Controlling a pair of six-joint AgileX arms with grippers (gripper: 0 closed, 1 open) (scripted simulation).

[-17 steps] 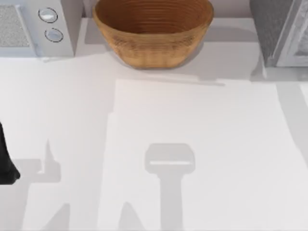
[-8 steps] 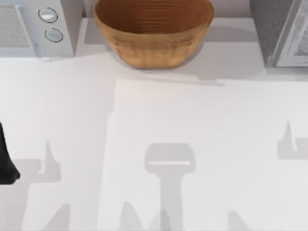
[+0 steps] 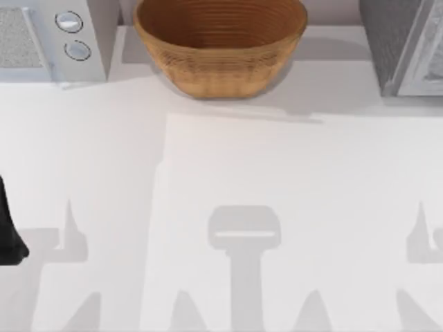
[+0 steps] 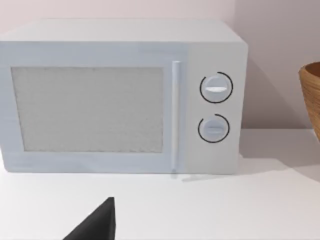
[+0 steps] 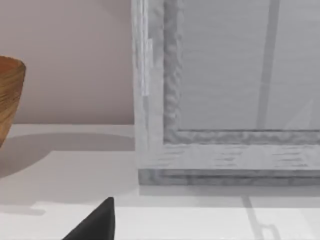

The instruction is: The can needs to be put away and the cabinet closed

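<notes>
The can is out of view. The grey cabinet (image 3: pixel 398 45) stands at the table's back right. Its framed front panel (image 5: pixel 235 85) is close before the right wrist camera, and I cannot tell whether it is fully closed. A dark part of my left arm (image 3: pixel 8 232) sits at the table's left edge. My left gripper's black fingertip (image 4: pixel 97 225) points toward the microwave. My right gripper's black fingertip (image 5: pixel 97 225) points at the cabinet's lower corner. The right arm's shadow (image 3: pixel 422 238) falls on the table's right side.
A white microwave (image 3: pixel 52 38) with two dials stands at the back left, its door (image 4: pixel 90 110) shut. A large wicker bowl (image 3: pixel 220 45) sits at the back middle, between the microwave and the cabinet. Grey shadows lie across the white tabletop (image 3: pixel 277 166).
The right arm's shadow has come into the right side of the table and slid toward the front edge. The left arm, bowl and microwave have not moved.
</notes>
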